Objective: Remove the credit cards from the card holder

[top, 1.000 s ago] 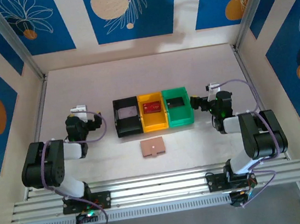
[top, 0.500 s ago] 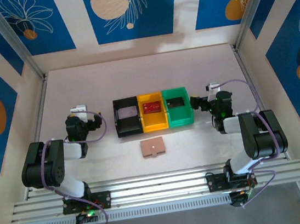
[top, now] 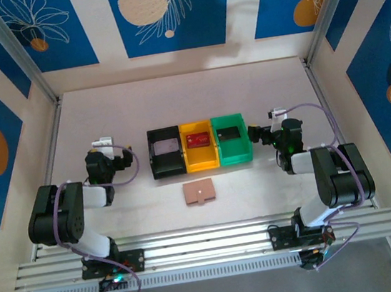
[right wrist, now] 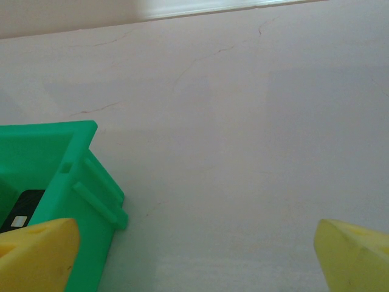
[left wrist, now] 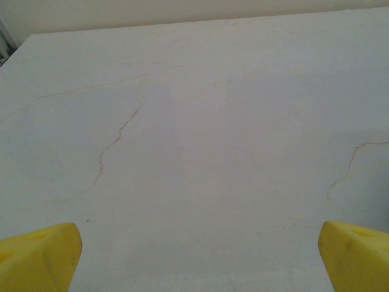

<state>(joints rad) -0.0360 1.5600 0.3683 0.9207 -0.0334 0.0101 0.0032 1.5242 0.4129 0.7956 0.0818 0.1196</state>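
So, the card holder (top: 199, 191) lies folded shut on the table (top: 260, 87), just in front of the yellow bin (top: 201, 164) and apart from both arms. One dark red card (top: 197, 141) sits in that bin. A dark card (top: 230, 133) is in the green bin (top: 234, 158); from the R wrist cam it's half hidden by the wall. The black bin (top: 167, 168) holds sth pale, can't tell what. Over bare table the left gripper (left wrist: 197, 261) is spread wide, tips cut off at the corners. Just beside the green bin the right gripper (right wrist: 194, 258) is spread wide too, nothing between the tips.
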